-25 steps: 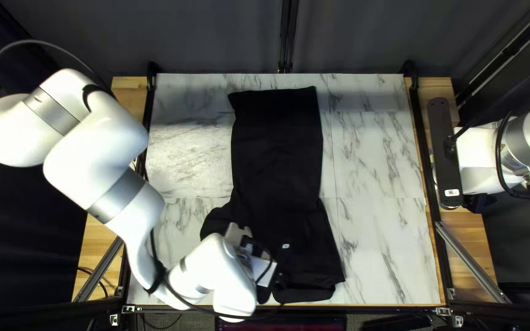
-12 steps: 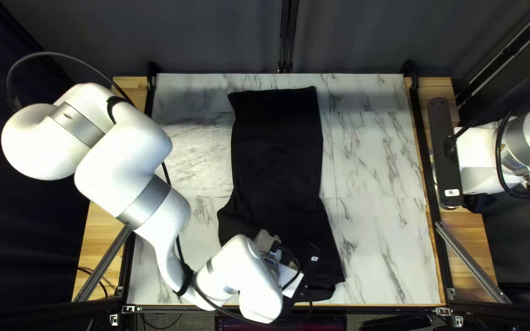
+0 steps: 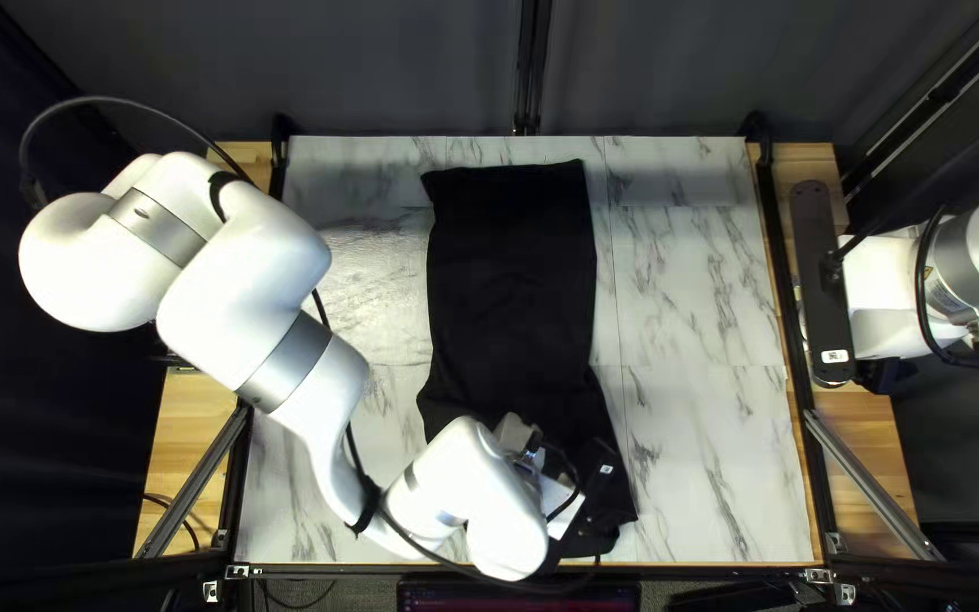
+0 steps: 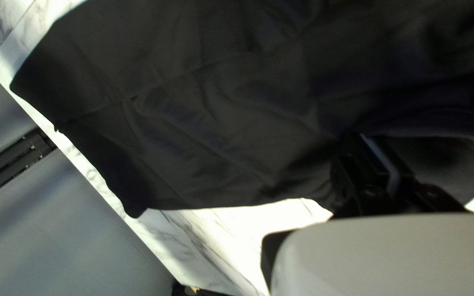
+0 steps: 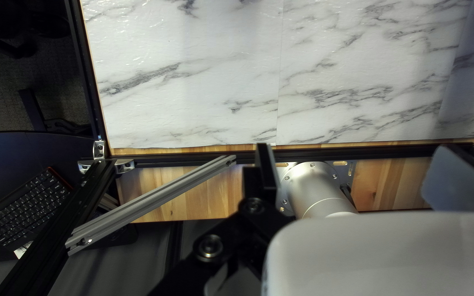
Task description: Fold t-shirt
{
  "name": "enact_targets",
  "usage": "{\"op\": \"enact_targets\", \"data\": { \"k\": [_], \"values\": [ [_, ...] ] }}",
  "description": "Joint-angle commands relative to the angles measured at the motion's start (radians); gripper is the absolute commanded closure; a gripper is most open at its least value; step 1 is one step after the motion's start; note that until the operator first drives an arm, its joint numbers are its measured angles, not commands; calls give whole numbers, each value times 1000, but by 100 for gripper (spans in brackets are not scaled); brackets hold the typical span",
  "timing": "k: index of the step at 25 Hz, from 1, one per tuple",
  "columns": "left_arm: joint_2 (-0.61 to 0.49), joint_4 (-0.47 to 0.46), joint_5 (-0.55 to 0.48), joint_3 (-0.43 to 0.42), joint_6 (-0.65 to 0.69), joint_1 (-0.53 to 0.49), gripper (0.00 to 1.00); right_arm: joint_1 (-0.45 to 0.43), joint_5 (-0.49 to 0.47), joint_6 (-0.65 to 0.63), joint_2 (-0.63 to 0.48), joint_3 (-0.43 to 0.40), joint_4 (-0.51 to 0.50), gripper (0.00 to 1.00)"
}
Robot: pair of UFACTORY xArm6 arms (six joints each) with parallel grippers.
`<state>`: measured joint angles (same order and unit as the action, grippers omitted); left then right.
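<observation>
The black t-shirt [image 3: 512, 283] lies lengthwise on the marble table, its near part partly hidden beneath my left gripper [image 3: 563, 501]. In the left wrist view, my left gripper [image 4: 377, 159] is closed on the t-shirt [image 4: 193, 115], and folds run out from its fingertips. Wrinkles cross the cloth ahead of it. Over the table's right edge is my right gripper [image 3: 824, 295], seen from above with its fingertips hidden. My right gripper [image 5: 360, 170] holds its fingers wide apart in the right wrist view, with no cloth between them.
Marble tabletop [image 3: 694, 295] shows to the right of the t-shirt. Wooden boards [image 3: 869, 453] and metal rails [image 3: 869, 482] flank the table. In the right wrist view, a keyboard [image 5: 26, 200] stands beyond the frame corner, and a silver cylinder [image 5: 316, 189] is below the open fingers.
The left arm has moved toward the right of the top left view, drawing the t-shirt's near left part inward with it. My right arm has stayed still.
</observation>
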<state>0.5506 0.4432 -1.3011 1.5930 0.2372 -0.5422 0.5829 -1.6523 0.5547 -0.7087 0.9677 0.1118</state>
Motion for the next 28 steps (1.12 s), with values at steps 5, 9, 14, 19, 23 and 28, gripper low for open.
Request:
{"op": "enact_targets", "data": {
  "k": [5, 9, 14, 19, 23, 28],
  "values": [
    [70, -12, 23, 81, -39, 22, 93, 0, 0, 0, 0, 0, 0, 0],
    [117, -18, 23, 138, -67, 36, 92, 0, 0, 0, 0, 0, 0, 0],
    [173, -31, 25, 207, -100, 47, 91, 0, 0, 0, 0, 0, 0, 0],
    [210, -56, 69, 211, -118, 58, 83, 0, 0, 0, 0, 0, 0, 0],
    [211, -78, 81, 209, -132, 59, 0, 0, 0, 0, 0, 0, 0, 0],
    [130, -80, 79, 134, -134, 57, 0, 0, 0, 0, 0, 0, 0, 0]
  ]
}}
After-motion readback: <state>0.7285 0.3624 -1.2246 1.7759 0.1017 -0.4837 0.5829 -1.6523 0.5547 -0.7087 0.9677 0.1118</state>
